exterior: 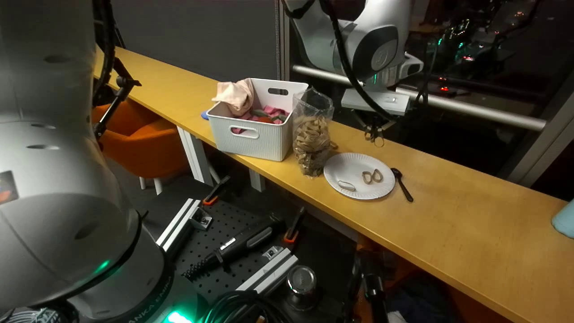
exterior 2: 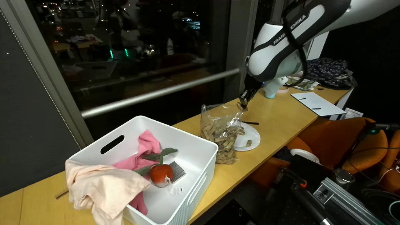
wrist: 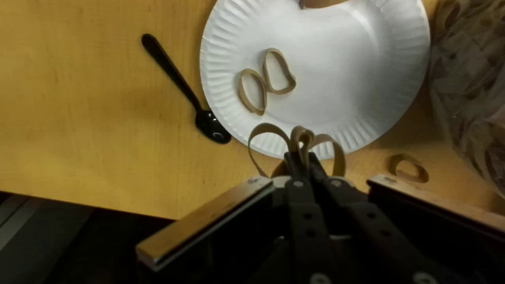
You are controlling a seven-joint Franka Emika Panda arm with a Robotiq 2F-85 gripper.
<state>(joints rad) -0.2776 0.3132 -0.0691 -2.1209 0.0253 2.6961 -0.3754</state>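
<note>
My gripper (wrist: 305,157) is shut on several tan rubber bands (wrist: 340,159), whose loops bulge out on both sides of the fingertips in the wrist view. It hangs above the table (exterior: 471,215), near the far edge of a white paper plate (wrist: 335,79). In an exterior view the gripper (exterior 2: 243,100) shows behind the top of a clear bag (exterior 2: 218,137) filled with rubber bands. A few loose bands (exterior: 377,175) lie on the plate. Beside the plate rests a black spoon (wrist: 173,73). Another loose band (wrist: 421,173) lies on the wood between plate and bag.
A white bin (exterior: 264,141) stands past the bag, holding pink cloth, a red item with green leaves (exterior 2: 161,172), and a peach cloth (exterior 2: 106,187) draped over its rim. A metal rail (exterior 2: 162,97) runs along the window. Farther along the table lies a whiteboard (exterior 2: 318,103).
</note>
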